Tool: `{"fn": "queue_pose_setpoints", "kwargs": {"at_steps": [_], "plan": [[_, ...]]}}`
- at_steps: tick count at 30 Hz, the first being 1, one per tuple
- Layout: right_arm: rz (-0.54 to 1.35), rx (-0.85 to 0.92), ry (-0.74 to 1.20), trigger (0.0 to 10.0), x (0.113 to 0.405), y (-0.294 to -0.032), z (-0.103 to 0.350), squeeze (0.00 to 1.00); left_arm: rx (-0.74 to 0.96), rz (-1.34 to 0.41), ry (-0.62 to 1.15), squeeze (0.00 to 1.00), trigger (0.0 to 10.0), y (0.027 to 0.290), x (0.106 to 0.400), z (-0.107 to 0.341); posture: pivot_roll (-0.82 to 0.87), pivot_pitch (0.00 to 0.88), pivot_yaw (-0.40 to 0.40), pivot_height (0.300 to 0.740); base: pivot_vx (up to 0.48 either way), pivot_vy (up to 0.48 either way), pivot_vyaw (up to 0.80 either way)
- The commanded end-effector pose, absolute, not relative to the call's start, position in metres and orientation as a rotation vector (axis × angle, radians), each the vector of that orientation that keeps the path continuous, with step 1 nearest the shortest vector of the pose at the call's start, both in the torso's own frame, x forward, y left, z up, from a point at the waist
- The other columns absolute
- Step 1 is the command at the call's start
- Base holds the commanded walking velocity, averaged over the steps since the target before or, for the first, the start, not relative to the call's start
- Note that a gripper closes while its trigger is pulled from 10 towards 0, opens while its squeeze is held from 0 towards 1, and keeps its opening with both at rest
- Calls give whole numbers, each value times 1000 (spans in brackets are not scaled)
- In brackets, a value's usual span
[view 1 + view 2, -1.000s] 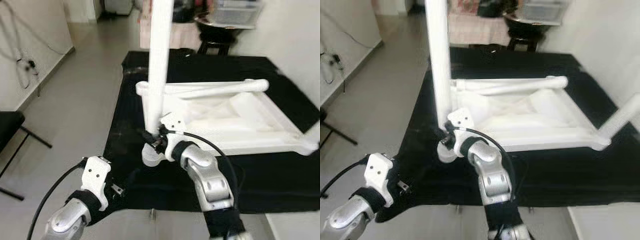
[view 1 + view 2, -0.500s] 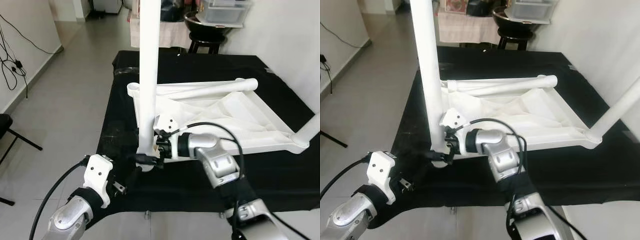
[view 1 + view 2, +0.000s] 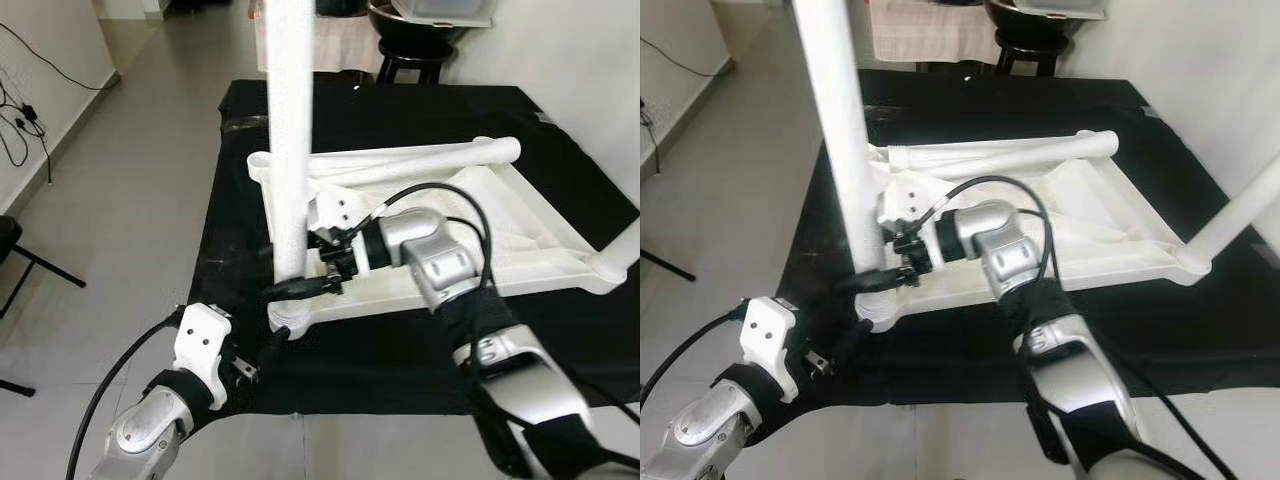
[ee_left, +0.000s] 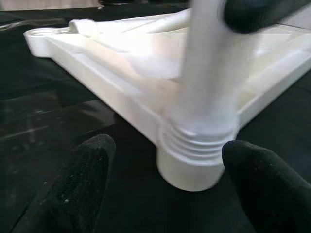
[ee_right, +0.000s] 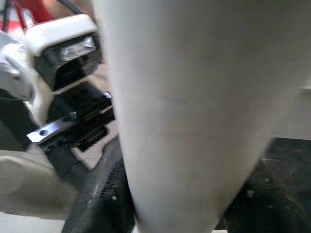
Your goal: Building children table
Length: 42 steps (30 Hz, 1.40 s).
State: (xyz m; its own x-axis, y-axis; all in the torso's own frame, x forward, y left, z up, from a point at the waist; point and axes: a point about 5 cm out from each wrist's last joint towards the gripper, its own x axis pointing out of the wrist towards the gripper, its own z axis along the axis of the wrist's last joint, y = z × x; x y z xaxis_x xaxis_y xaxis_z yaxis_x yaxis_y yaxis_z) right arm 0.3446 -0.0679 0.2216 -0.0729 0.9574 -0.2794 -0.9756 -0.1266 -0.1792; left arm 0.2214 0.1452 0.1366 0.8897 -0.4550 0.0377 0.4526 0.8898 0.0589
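Looking through the left eye view, you see the right gripper (image 3: 300, 287) clamped on the upright white leg (image 3: 288, 150) at centre frame, where it meets the upturned tabletop (image 3: 480, 235) on the black mat (image 3: 400, 350). Your left wrist view shows the left gripper (image 4: 165, 187) spread apart, flanking the threaded socket (image 4: 194, 155).

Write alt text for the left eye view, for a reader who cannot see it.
The right gripper clasps the base of an upright white table leg standing in the corner socket of an upturned white tabletop on a black cloth. The left gripper hovers open just below that corner.
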Motion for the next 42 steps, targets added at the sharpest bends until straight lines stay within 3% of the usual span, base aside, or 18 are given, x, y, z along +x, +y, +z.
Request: {"fn": "queue_pose_setpoints", "kwargs": {"at_steps": [1, 12, 13, 14, 15, 17, 18, 20, 26, 27, 29, 30, 34, 38, 39, 40, 41, 42], "plan": [[1710, -401, 64, 0, 341, -63, 220, 0, 48, -483, -58, 0, 10000, 141, 219, 138, -50, 98, -88, 740, 0, 0, 0], [1336, -355, 6, 0, 351, -95, 211, 0, 49, -484, -58, 0, 10000, 143, 220, 139, -95, 134, -81, 740, 0, 0, 0], [982, -208, -33, 0, 357, -87, 207, 0, 48, -483, -59, 0, 10000, 144, 222, 140, -117, 157, -78, 740, 0, 0, 0], [982, -208, -33, 0, 357, -87, 207, 0, 48, -483, -59, 0, 10000, 144, 222, 140, -117, 157, -78, 740, 0, 0, 0], [770, -165, -5, 0, 346, -83, 191, 0, 48, -480, -60, 0, 10000, 146, 223, 141, -128, 174, -59, 740, 0, 0, 0], [770, -165, -5, 0, 346, -83, 191, 0, 48, -480, -60, 0, 10000, 146, 223, 141, -128, 174, -59, 740, 0, 0, 0], [655, -135, 29, 0, 330, -77, 176, 0, 49, -476, -59, 0, 10000, 147, 223, 142, -130, 176, -43, 740, 0, 0, 0], [629, -114, 58, 0, 319, -71, 167, 0, 52, -474, -56, 0, 10000, 149, 224, 142, -135, 170, -33, 740, 0, 0, 0], [703, -142, 54, 0, 322, -55, 165, 0, 63, -463, -51, 0, 10000, 153, 227, 141, -128, 157, -34, 740, 0, 0, 0], [730, -132, 52, 10000, 321, -50, 167, 0, 66, -451, -52, 0, 10000, 154, 228, 141, -124, 151, -28, 740, 0, 0, 0], [748, -124, 52, 10000, 320, -47, 168, 0, 68, -443, -53, 0, 10000, 155, 228, 141, -124, 151, -28, 740, 0, 0, 0], [862, -110, 37, 10000, 317, -39, 174, 1000, 69, -438, -53, 0, 10000, 155, 229, 141, -121, 145, -26, 740, 0, 0, 0], [1123, -139, -42, 10000, 310, -31, 195, 1000, 70, -436, -53, 0, 10000, 155, 230, 140, -121, 135, -28, 740, 0, 0, 0], [1330, -183, -84, 10000, 313, -42, 210, 1000, 70, -441, -52, 0, 10000, 154, 231, 140, -99, 124, -33, 740, 0, 0, 0], [1391, -208, -68, 10000, 317, -48, 211, 761, 70, -442, -52, 0, 10000, 153, 231, 140, -87, 122, -38, 740, 0, 0, 0], [1433, -257, -64, 10000, 321, -53, 211, 761, 71, -443, -53, 0, 10000, 153, 232, 140, -74, 120, -42, 740, 0, 0, 0], [1449, -291, -35, 10000, 327, -57, 209, 0, 74, -444, -53, 0, 10000, 152, 231, 140, -69, 120, -43, 740, 0, 0, 0], [1449, -291, -35, 10000, 327, -57, 209, 0, 74, -444, -53, 0, 10000, 152, 231, 140, -69, 120, -43, 740, 0, 0, 0]]}}
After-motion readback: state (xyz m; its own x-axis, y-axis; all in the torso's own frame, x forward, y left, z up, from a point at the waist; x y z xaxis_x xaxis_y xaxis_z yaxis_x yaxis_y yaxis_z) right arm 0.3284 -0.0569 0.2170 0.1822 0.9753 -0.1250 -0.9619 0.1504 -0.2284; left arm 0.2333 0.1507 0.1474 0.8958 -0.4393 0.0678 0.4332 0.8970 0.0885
